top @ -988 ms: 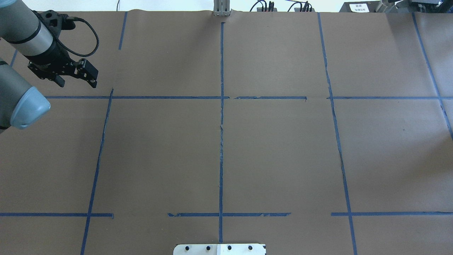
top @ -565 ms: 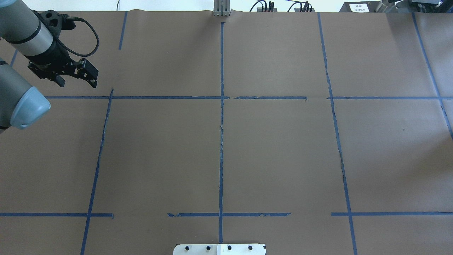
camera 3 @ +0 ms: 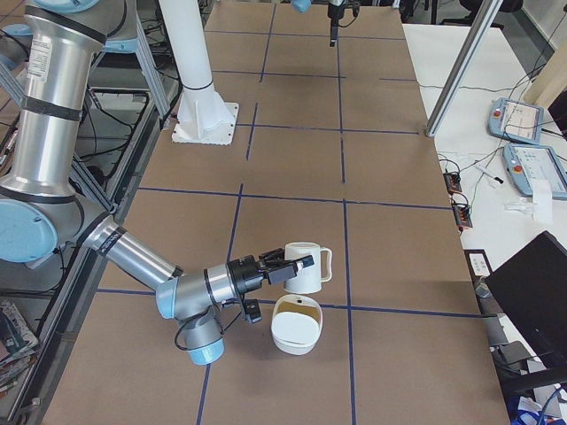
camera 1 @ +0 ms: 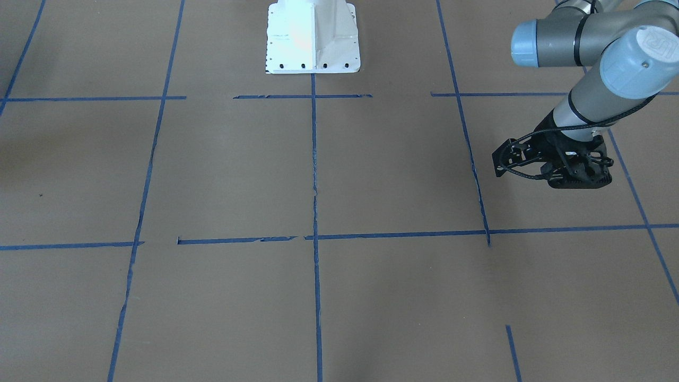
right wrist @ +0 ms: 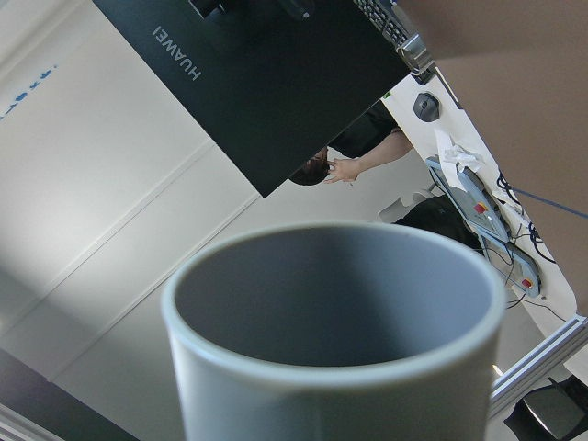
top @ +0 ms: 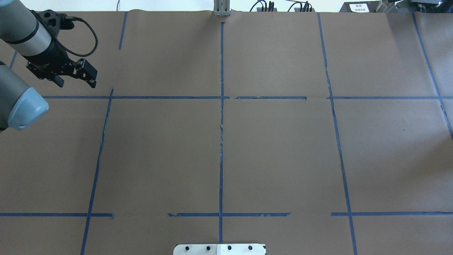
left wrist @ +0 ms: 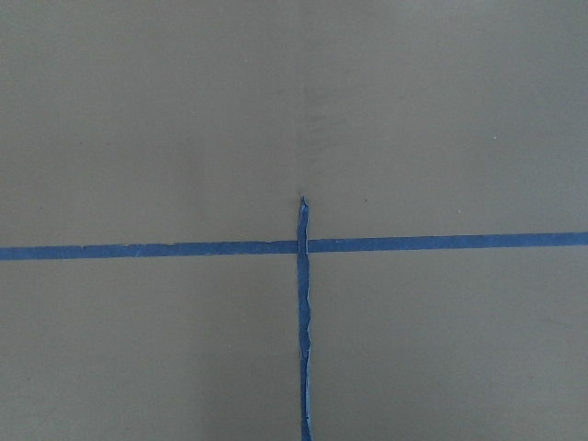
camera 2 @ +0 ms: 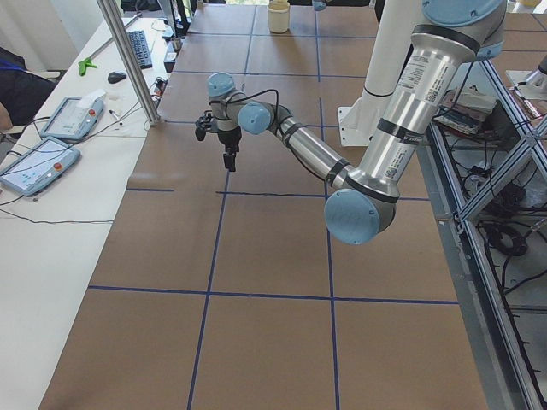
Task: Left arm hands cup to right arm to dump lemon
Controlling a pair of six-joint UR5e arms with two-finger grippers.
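Observation:
The cup (camera 3: 306,267), a white mug with a loop handle, sits at the tip of my right gripper (camera 3: 285,268), just above and behind a white bowl (camera 3: 296,335). The right wrist view is filled by the cup's mouth (right wrist: 335,294), whose grey inside is empty. The gripper's fingers do not show there, so I cannot tell its grip. A pale yellow piece (camera 3: 306,305), probably the lemon, lies inside the bowl. My left gripper (top: 77,84) is open and empty, hovering over the table's far left (camera 1: 578,184).
The robot's white base (camera 1: 313,37) stands at mid-table. An aluminium post (camera 3: 456,75) and the operators' bench with tablets (camera 3: 523,142) lie beyond the far edge. A black monitor (camera 3: 536,283) stands on the bench. Blue tape lines (left wrist: 303,246) cross the brown table cover.
My left arm and gripper have drifted very slightly toward the far left. Nothing else on the table has moved.

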